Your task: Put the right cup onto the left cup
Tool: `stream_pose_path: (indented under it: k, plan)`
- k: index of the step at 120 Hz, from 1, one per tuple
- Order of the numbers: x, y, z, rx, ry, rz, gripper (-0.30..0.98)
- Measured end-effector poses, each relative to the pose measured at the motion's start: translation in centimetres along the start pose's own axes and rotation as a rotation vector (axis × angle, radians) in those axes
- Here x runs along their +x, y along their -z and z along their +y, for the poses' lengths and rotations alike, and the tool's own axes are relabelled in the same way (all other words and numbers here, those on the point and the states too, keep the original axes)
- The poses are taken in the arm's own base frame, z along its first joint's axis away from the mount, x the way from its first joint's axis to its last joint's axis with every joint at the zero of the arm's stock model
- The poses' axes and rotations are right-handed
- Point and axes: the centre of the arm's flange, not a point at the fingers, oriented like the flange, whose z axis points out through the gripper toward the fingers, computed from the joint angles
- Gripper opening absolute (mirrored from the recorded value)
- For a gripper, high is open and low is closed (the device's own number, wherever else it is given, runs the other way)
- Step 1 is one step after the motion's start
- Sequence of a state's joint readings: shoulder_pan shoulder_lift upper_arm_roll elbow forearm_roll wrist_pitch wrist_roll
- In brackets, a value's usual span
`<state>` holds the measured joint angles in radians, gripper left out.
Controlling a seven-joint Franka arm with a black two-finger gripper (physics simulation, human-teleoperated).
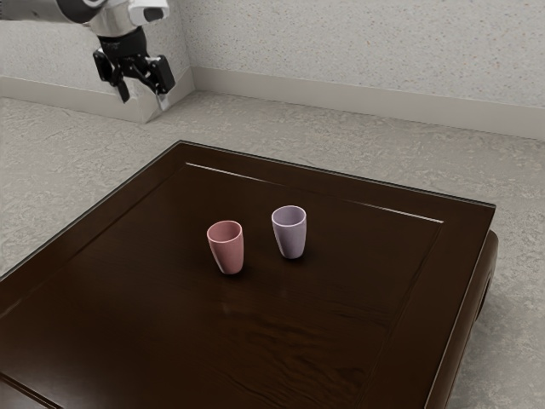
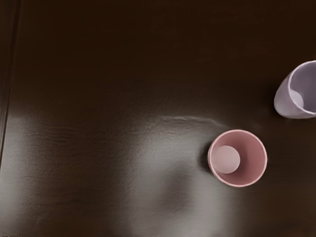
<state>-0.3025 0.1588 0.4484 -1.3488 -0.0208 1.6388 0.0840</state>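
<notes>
My gripper (image 1: 143,95) hangs at the upper left of the exterior view, high above and away from both cups, its two black fingers spread apart with nothing between them. A pink cup (image 1: 227,249) stands upright on the dark table; beside it, toward the exterior view's right and a little farther back, is an upright lavender cup (image 1: 290,233). A small gap separates the two. From above, the wrist view looks into the hollow pink cup (image 2: 238,158) and, cut by the picture's edge, the lavender cup (image 2: 288,101).
The dark wooden table (image 1: 153,307) has a raised outer edge and a thin inlaid line near its far side. Grey floor (image 1: 341,153) surrounds it, with a pale speckled wall (image 1: 358,51) behind.
</notes>
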Motion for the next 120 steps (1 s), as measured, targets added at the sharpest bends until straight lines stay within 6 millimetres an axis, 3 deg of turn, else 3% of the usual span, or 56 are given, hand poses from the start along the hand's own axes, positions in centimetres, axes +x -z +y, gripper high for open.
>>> stream_pose_path:
  k: [8, 13, 27, 32, 39, 48, 56, 78, 97, 120]
  plan:
    - [-0.9, 0.1, 1.4, -0.015, -0.034, -0.025, 0.67]
    - [-0.6, -1.4, 1.7, -0.012, -0.039, -0.052, 0.67]
    - [5.6, -10.3, 4.9, 0.032, -0.049, -0.103, 0.67]
    - [7.5, -14.7, 7.0, 0.026, -0.066, -0.127, 0.67]
    - [9.1, -20.0, 9.7, -0.001, -0.083, -0.157, 0.67]
    - [9.9, -24.1, 12.6, -0.036, -0.102, -0.170, 0.67]
    - [10.2, -25.6, 14.3, -0.060, -0.110, -0.166, 0.67]
    - [9.9, -27.2, 21.0, -0.103, -0.159, -0.136, 0.67]
    - [10.0, -29.8, 23.0, -0.108, -0.157, -0.139, 0.67]
    - [10.6, -30.5, 24.0, -0.111, -0.142, -0.121, 0.67]
